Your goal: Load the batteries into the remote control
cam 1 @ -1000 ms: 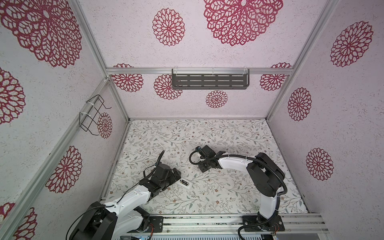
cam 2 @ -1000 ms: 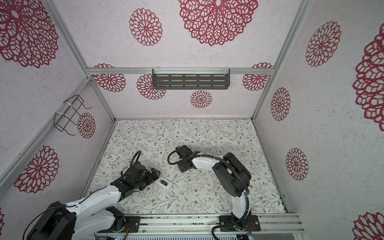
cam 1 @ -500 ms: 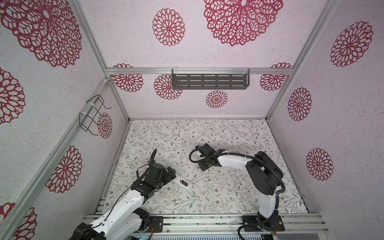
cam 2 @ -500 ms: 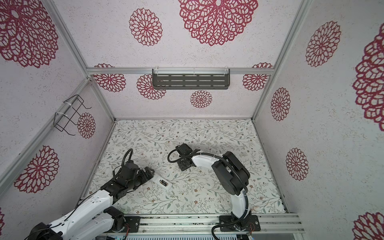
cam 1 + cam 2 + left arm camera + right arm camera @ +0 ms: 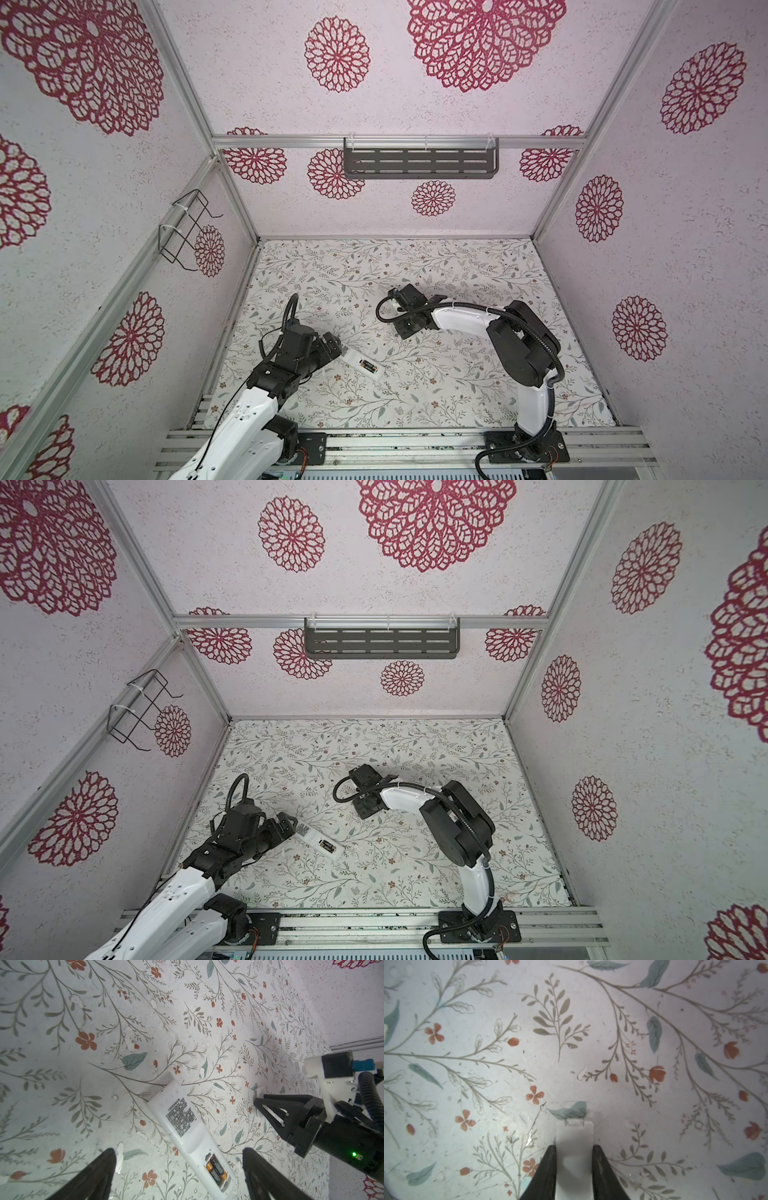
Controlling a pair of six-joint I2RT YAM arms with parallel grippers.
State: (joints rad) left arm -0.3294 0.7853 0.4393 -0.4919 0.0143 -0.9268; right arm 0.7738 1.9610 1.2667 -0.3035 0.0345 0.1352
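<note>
Remote control (image 5: 187, 1126): back up on the table, below and beyond my raised left jaws, neither finger touching it.
Batteries (image 5: 216, 1168): both look seated in the open bay.
Risk: I judge the cover may skew or slip in its narrow pinch. Unheld, the remote could slide when pressed.
Left gripper (image 5: 179, 1151): spread wide, empty.
Right gripper (image 5: 574, 1147): well beyond the remote, clenched on the white battery cover (image 5: 574, 1134) by its side edges.

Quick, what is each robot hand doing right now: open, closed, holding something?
Left gripper: open, holding nothing.
Right gripper: closed on a small flat white plastic cover.
</note>
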